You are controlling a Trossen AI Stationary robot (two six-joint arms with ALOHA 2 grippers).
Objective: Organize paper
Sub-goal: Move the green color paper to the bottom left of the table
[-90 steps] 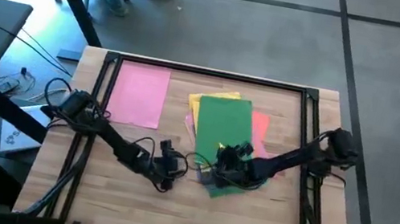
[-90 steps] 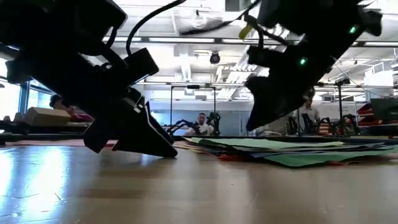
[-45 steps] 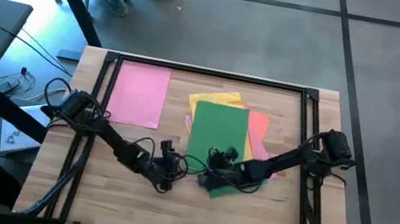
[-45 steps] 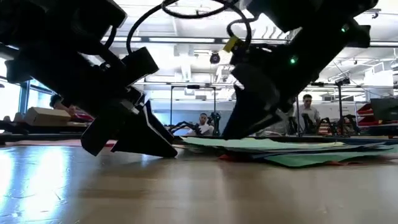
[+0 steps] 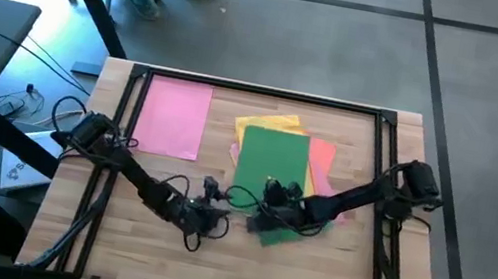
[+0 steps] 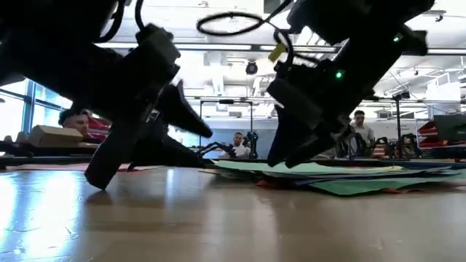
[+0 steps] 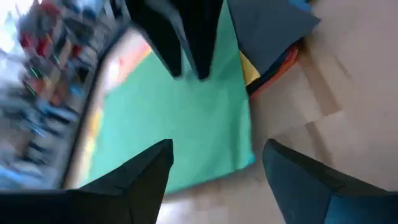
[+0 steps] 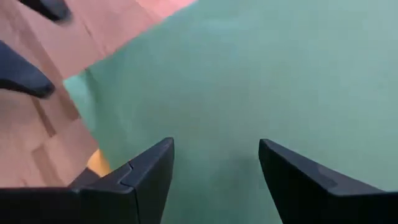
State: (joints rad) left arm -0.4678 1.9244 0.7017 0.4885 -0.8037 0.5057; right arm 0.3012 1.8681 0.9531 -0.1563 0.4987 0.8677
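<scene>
High view: a green sheet (image 5: 271, 172) is seen topping a fanned stack at table centre, a pink sheet (image 5: 172, 117) lying apart at 10 o'clock. The right gripper (image 5: 262, 215) is placed on the green sheet's near end; the left gripper (image 5: 213, 219) is just beside it.

Low view: the stack (image 6: 342, 175) is seen flat on the wooden table (image 6: 218, 218).

Wrist views: both pairs of fingers are spread wide, nothing held.

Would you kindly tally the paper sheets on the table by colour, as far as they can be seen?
Pink sheets: 2
Green sheets: 2
Yellow sheet: 1
Orange sheet: 1
Dark grey sheet: 1
Total visible: at least 7; others may be hidden in the stack.
</scene>
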